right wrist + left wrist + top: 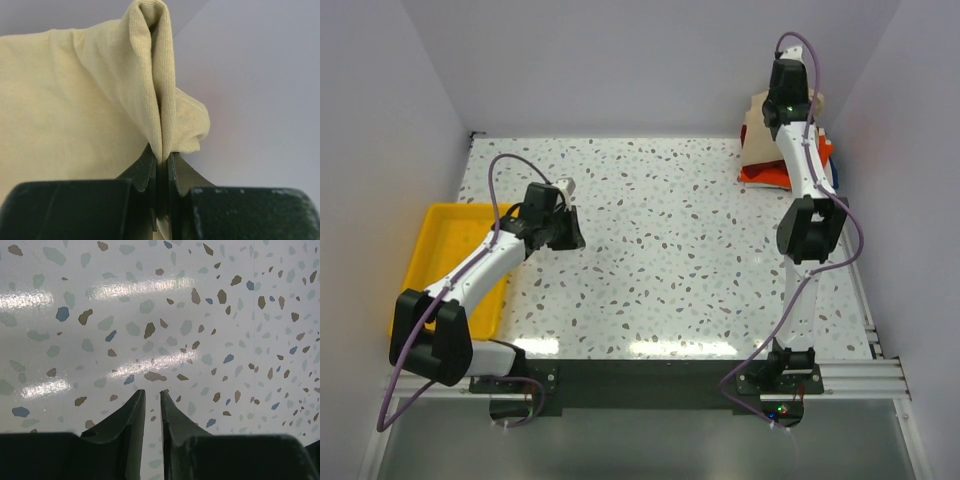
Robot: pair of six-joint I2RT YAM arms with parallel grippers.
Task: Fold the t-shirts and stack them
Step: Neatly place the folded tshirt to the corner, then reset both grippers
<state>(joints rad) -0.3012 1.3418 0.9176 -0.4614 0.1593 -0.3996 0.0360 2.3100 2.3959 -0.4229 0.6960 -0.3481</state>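
The right gripper [162,157] is clamped tight on a raised fold of the tan t-shirt [75,100], the cloth pinched between both fingers [142,170] and standing up in a narrow ridge above them, with the rest of the shirt hanging to the left in the wrist view. From above, this gripper [783,108] is lifted at the far right corner of the terrazzo table [670,250], and the tan t-shirt [757,128] droops from it against the back wall. The bright orange t-shirt [763,173] lies bunched on the table just beneath. The left gripper [152,395] holds nothing: its fingers [132,417] are almost together, only a thin slit between them, over bare tabletop. From above it [560,228] sits just beside the yellow plastic tray [440,230].
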